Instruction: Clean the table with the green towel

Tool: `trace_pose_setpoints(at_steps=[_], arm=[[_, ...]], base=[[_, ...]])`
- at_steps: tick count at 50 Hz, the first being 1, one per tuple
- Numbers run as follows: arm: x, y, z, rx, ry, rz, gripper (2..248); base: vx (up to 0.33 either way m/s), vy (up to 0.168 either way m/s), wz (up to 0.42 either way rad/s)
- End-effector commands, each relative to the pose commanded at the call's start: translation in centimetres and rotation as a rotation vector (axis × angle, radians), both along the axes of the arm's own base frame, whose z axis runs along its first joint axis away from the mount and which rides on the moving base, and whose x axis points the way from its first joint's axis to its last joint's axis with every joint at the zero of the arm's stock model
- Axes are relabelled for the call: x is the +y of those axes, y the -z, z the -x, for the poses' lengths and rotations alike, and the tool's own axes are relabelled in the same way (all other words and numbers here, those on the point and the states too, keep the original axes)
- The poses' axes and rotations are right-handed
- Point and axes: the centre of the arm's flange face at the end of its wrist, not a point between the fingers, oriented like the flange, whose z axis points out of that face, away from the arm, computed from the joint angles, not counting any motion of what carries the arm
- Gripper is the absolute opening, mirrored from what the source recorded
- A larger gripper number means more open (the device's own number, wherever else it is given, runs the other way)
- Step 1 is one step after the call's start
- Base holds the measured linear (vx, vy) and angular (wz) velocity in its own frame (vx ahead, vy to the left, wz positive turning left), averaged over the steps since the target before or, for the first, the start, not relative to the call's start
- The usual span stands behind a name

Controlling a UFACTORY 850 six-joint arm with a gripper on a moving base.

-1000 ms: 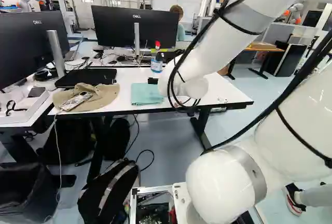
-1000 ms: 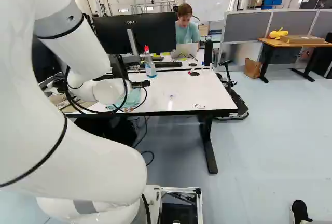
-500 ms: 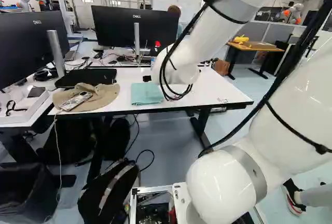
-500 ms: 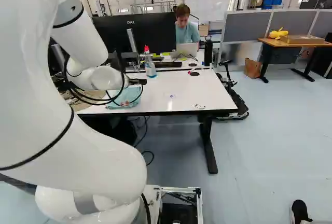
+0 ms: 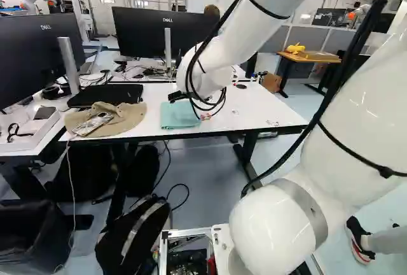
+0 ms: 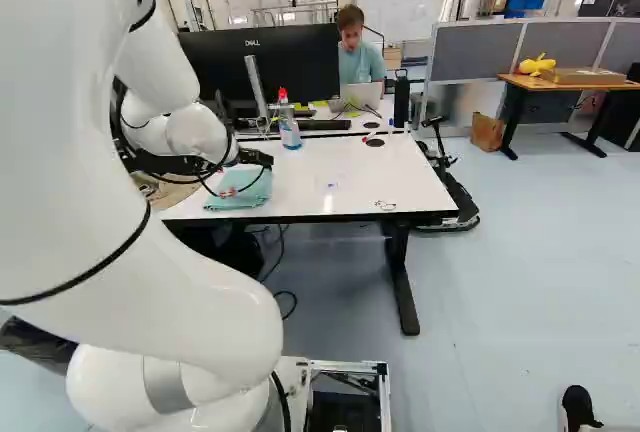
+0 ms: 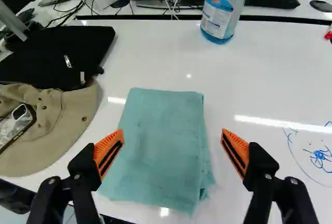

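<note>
Folded green towel [image 7: 161,149], flat on white table [image 7: 155,53].

A glossy white robot arm [image 5: 343,183], at right in the left base view, bears grey bands [image 5: 310,214], black cables [image 5: 369,27] and a black, orange-padded gripper [image 5: 205,116].

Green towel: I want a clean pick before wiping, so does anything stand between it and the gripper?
Nothing visible does: the open gripper faces the green towel directly. The hat and the bottle sit off to its sides.
</note>
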Motion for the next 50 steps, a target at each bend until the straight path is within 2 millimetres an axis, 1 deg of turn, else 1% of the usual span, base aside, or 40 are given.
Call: trace_pose_setpoints(at_steps=[3, 9, 17, 20, 50], arm=[[0.2, -0.2, -0.3, 0.022, 0.001, 0.0, 247], [0.6, -0.9, -1.3, 0.006, -0.001, -0.006, 247], [1.3, -0.9, -3.0, 0.008, -0.003, -0.005, 247], [1.6, -0.7, -3.5, 0.012, -0.006, -0.004, 247], [2.0, 2.7, -4.6, 0.079, -0.005, 0.019, 247]], base=[[0.0, 0.0, 0.0], [0.0, 0.0, 0.0], [0.0, 0.0, 0.0], [0.0, 0.0, 0.0], [0.0, 0.0, 0.0]])
